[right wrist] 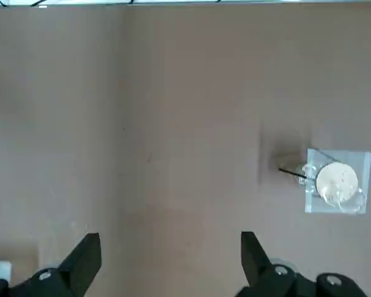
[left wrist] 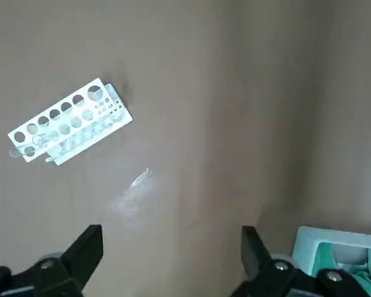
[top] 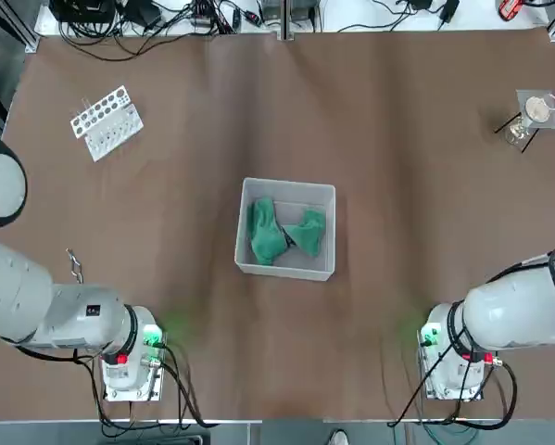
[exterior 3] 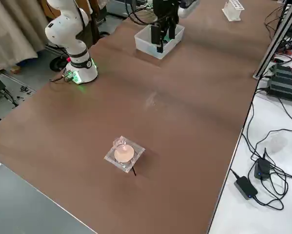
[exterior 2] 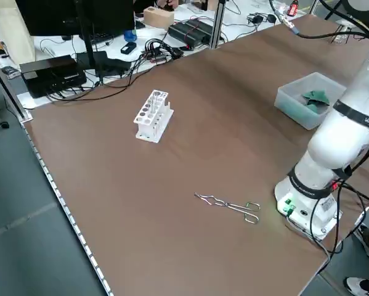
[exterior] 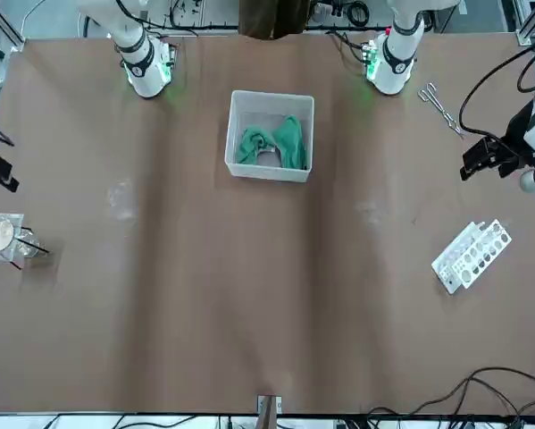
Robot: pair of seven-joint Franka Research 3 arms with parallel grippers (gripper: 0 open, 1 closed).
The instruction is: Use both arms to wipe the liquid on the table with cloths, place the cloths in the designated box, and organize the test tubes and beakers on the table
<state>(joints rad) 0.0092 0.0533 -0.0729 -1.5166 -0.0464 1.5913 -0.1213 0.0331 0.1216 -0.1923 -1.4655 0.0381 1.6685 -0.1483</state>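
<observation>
Both green cloths (top: 267,231) (top: 307,231) sit inside the plastic bin (top: 284,273), side by side, crumpled. Left gripper (left wrist: 172,230): wide, nothing between the fingers, hovering well left of the bin. Right gripper (right wrist: 171,235): also wide and unloaded, well right of the bin. White test tube rack (top: 107,123) is left of the bin, toward the far edge — clear test tubes (left wrist: 41,139) in it. Beaker (top: 537,109) with wire stand: far right of the bin. Locking forceps (exterior 2: 227,205) lie left of the bin — on the tabletop (top: 286,371).
</observation>
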